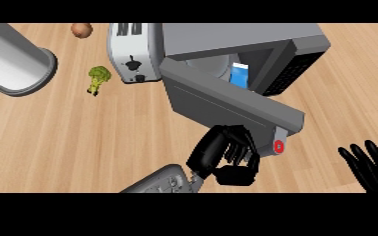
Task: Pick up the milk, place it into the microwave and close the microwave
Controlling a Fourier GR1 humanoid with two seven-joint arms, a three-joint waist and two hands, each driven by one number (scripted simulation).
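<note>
One gap matters: milk (240,75) stands inside the microwave (236,36), beyond the open door (221,100) from the left hand (230,156), which sits curled and empty at the door's free end, far nearer than the spread right hand (362,164) resting off to its right.

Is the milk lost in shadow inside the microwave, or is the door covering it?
Head view: the milk shows bright blue inside the microwave, not lost in shadow; the door hides its lower edge; no glare; the left robot hand reads as a dark mass by the door.
</note>
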